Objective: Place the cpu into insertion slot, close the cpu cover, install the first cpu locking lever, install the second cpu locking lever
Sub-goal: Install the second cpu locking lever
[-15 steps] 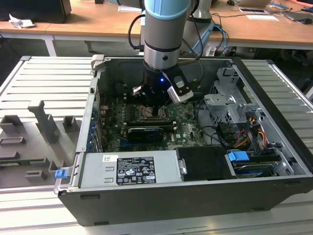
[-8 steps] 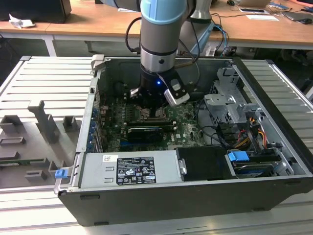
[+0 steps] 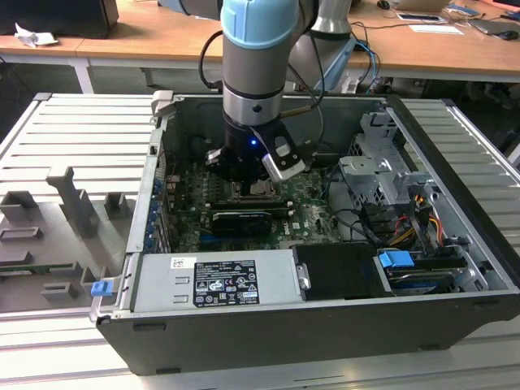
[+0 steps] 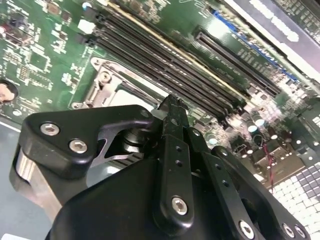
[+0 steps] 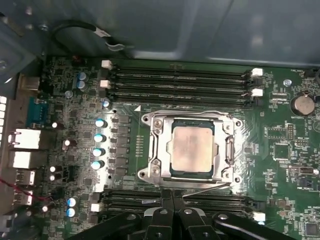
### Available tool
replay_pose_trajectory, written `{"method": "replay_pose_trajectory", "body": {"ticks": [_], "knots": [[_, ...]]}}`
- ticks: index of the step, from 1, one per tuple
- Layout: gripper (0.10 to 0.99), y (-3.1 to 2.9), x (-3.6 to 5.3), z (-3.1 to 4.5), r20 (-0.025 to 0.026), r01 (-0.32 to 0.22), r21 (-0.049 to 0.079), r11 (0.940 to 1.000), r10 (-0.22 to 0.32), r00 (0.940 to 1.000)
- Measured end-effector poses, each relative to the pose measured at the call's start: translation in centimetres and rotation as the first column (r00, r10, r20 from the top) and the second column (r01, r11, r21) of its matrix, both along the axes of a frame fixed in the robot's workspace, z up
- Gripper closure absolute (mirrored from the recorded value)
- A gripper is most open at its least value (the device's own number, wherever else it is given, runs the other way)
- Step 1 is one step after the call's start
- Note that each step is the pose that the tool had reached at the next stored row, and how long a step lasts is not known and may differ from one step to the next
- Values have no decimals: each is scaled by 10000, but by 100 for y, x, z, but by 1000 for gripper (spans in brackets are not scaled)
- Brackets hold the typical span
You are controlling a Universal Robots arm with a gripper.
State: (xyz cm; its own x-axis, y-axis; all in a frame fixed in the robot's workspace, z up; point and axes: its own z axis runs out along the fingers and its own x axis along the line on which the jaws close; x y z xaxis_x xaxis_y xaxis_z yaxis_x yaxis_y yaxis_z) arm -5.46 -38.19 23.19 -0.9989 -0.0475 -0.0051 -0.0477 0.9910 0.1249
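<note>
Your scene is an open computer case (image 3: 325, 325) on a slatted metal bench (image 3: 73, 146), wooden desks behind. The arm reaches down into it, the gripper (image 5: 172, 197) poised just above the green motherboard (image 5: 280, 150). Its fingertips (image 5: 166, 200) meet flush, pressed together and gripping nothing. The cpu (image 5: 190, 150) sits in the insertion slot (image 5: 172, 131), the cpu cover (image 5: 159, 150) lying flat around it. A thin locking lever (image 5: 207, 188) runs along the socket edge nearest the fingertips.
</note>
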Motion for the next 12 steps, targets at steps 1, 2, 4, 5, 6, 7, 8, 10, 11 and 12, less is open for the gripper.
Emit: {"method": "replay_pose_trajectory", "body": {"ticks": [1, 2, 4, 5, 6, 7, 8, 10, 11, 12], "knots": [[980, -5, -19, -6, 0, 1, 28, 10000, -1, 10000], [980, -6, -43, -12, 0, 1, 56, 10000, -1, 10000], [980, -5, -130, -88, 0, 0, 115, 9999, 0, 10000], [980, -5, -133, -104, 0, 0, 125, 9999, 0, 10000], [980, -6, -135, -113, 0, -1, 149, 9999, 1, 10000], [980, -6, -137, -125, 0, -2, 175, 9998, 2, 10000], [980, -5, -138, -137, 0, -2, 196, 9998, 2, 10000], [980, -5, -141, -165, 0, 1, 237, 9997, -1, 10000], [980, -9, -141, -176, -2, 1, 267, 9996, -1, 10000], [980, -11, -141, -186, -2, 1, 301, 9995, -1, 10000]]}}
